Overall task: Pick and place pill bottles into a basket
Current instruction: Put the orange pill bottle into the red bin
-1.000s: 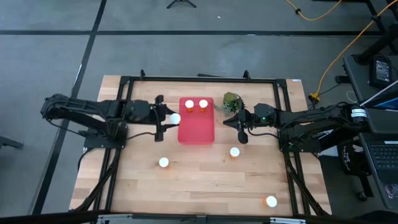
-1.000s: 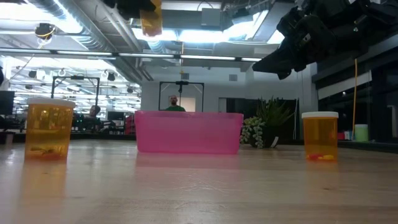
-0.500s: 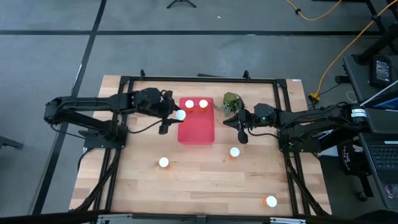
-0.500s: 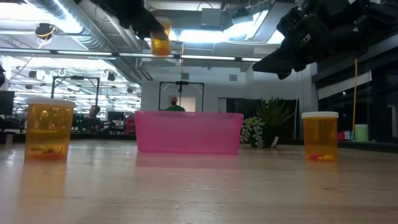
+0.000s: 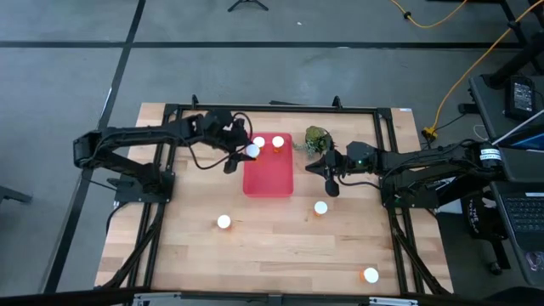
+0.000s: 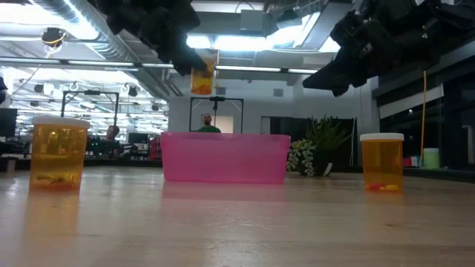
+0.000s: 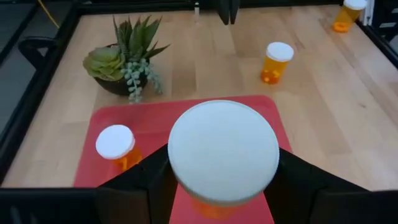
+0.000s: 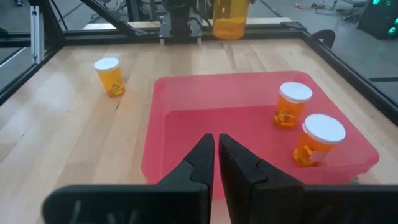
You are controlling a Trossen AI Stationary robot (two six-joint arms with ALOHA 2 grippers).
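My left gripper (image 5: 245, 153) is shut on an orange pill bottle with a white cap (image 5: 252, 151) and holds it in the air over the left part of the red basket (image 5: 269, 177). The bottle also shows in the low view (image 6: 202, 74) and in the left wrist view (image 7: 222, 149). Two capped bottles (image 8: 292, 102) (image 8: 318, 138) stand on their bases in the basket's far end. My right gripper (image 5: 330, 178) is shut and empty, to the right of the basket. My left gripper pinches the bottle between its two fingers (image 7: 149, 180), one on each side of the orange body just under the cap (image 7: 208, 208). The fingers reach in from the table's left, slanting down. The bottle is near upright, cap up, lifted clear above the basket.
Three loose bottles stand on the table: near left (image 5: 223, 222), near right of the basket (image 5: 320, 207), and by the front right corner (image 5: 371, 274). A small green plant (image 5: 316, 138) stands by the basket's far right corner. A black frame (image 5: 272, 108) runs around the table.
My left gripper has carried the bottle toward the table's right and slightly toward the far edge, from beside the basket's left wall to above its left part. In the low view the bottle has sunk lower. It stays shut on the bottle.
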